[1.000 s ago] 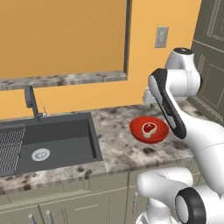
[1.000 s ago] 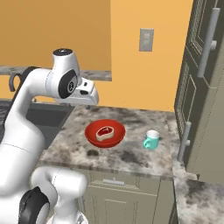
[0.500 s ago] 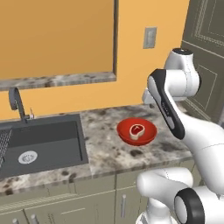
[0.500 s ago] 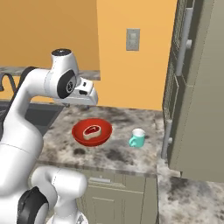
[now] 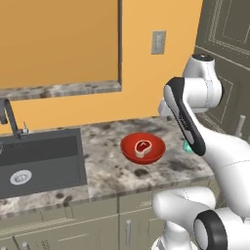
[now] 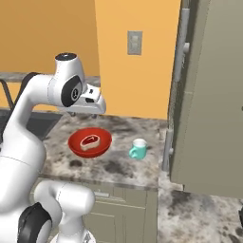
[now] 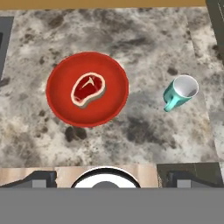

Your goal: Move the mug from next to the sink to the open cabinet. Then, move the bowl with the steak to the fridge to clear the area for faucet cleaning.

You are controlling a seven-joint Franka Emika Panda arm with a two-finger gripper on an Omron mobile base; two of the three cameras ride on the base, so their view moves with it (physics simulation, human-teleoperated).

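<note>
A teal mug (image 7: 180, 92) stands upright on the speckled stone counter, right of a red bowl (image 7: 61, 103) that holds a raw steak (image 7: 88, 89). From the right base view, the mug (image 6: 138, 149) sits near the counter's right end, the bowl (image 6: 76, 142) a little to its left. The arm hides most of the mug (image 5: 186, 146) in the left base view, beside the bowl (image 5: 129, 146). My gripper (image 6: 88, 105) hovers well above the counter, over the bowl's near side. Its fingers (image 7: 41, 178) stand wide apart and it is open with nothing held.
A dark sink (image 5: 39, 161) with a faucet (image 5: 10, 117) lies left of the bowl. A tall grey cabinet front with a long handle (image 6: 182, 42) rises right of the counter's end. A wall outlet (image 6: 135, 42) sits on the orange wall.
The base has driven to the right, so the sink, bowl and mug have slid left in both base views. The arm's pose, bowl and mug are unchanged.
</note>
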